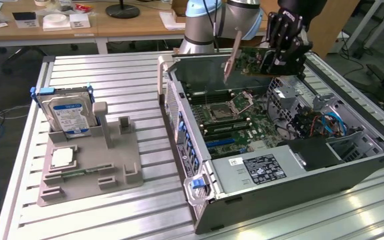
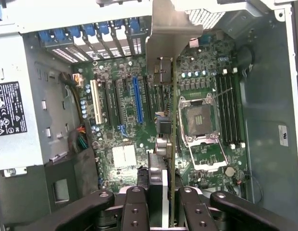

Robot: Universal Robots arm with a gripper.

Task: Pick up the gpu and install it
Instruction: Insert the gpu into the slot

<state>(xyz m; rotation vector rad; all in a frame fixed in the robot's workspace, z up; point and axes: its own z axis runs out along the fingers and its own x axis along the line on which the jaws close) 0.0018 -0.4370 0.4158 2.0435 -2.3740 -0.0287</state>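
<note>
Green gpu (image 1: 251,60), one, clamped in one pincer (image 1: 282,66), over one open case (image 1: 299,186)

The fingers (image 2: 134,211) apparently hide part of the gpu (image 2: 163,43).

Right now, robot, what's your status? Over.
Gripper shut on the gpu. Card hangs above the open computer case, not yet slotted. Nothing seen between card and motherboard.
</note>
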